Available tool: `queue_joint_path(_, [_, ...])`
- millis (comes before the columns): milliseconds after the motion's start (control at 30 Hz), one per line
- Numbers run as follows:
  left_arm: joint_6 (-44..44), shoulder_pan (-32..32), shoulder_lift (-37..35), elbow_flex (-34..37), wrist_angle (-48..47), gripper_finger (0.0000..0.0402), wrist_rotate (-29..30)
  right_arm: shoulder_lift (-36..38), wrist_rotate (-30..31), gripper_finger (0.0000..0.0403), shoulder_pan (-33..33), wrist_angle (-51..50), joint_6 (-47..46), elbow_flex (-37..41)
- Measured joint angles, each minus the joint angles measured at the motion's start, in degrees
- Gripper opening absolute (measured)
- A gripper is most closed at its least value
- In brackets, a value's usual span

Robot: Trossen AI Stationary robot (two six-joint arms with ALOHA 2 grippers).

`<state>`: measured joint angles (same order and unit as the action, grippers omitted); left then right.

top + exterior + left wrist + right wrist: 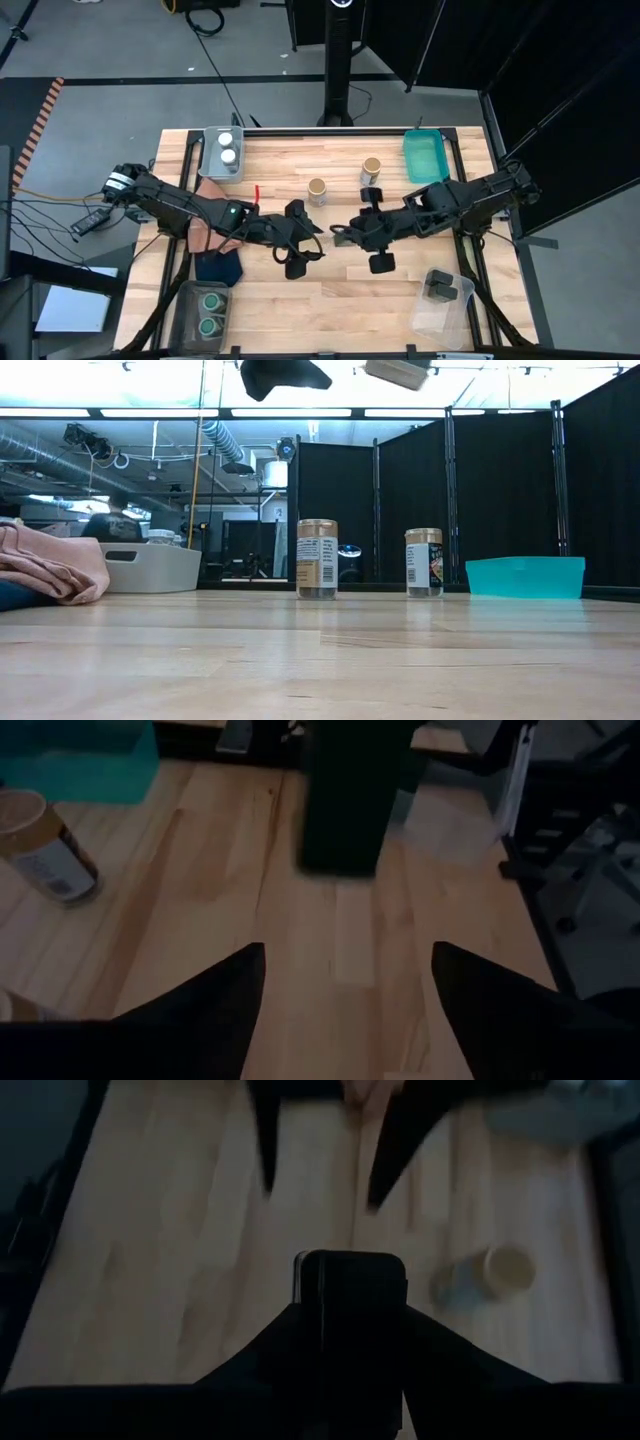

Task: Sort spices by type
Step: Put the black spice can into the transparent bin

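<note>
Over the table's middle my right gripper [350,1302] is shut on a small black tin [340,800], one of the spices. My left gripper [345,970] faces it from the table's left, open; its fingers [265,1140] stand just short of the tin and touch nothing. The two grippers meet at mid-table [332,236]. Two tan-lidded jars [318,190] [371,167] stand upright on the wood farther back. My right gripper pinches the black tin between its two fingers, which lie on the tin's two opposite sides [312,1305]. The fingers slant down from the table's right side. The tin is lifted clear of the table.
A grey bin [207,150] at the back left holds two white-lidded jars. A teal tray [425,155] is at the back right. A bin with green-lidded jars [208,310] sits at the front left, a clear box [445,295] with black tins at the front right. Brown and navy cloths [212,245] lie left.
</note>
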<state>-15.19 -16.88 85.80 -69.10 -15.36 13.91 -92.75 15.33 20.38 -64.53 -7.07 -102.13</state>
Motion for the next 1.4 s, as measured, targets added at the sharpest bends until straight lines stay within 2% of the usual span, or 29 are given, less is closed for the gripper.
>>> queue_joint_path(167, [-1.6, 0.0, 0.0, 0.0, -1.2, 0.0293, 1.0, 0.3, -1.3, 0.0138, 4.2, -9.8, -10.9, 0.0])
queue_joint_path(367, [-2.0, 0.0, 0.0, 0.0, -1.3, 0.0293, 1.0, 0.4, -4.7, 0.0137, 14.8, -21.0, -30.9, 0.0])
queue_joint_path(533, [-2.3, 0.0, 0.0, 0.0, -1.3, 0.0293, 1.0, 0.7, -4.2, 0.0141, 24.3, -22.7, -50.9, 0.0])
queue_joint_path(767, [-2.1, 0.0, 0.0, 0.0, -1.1, 0.0294, 1.0, 0.5, 0.5, 0.0144, 36.1, -25.7, -78.5, 0.1])
queue_joint_path(867, [-2.0, 0.1, 0.0, 0.0, -0.7, 0.0294, 1.2, 0.7, 1.9, 0.0146, 39.4, -25.4, -86.3, 2.3])
queue_joint_path(1067, [-2.0, 0.5, 0.0, 0.0, -0.7, 0.0294, 1.9, 0.7, -2.9, 0.0147, 42.6, -24.6, -95.5, 10.3])
queue_joint_path(1400, [-1.7, 1.2, 0.0, 0.0, -0.8, 0.0294, 2.7, 0.7, -4.5, 0.0148, 44.4, -18.1, -96.8, 18.5])
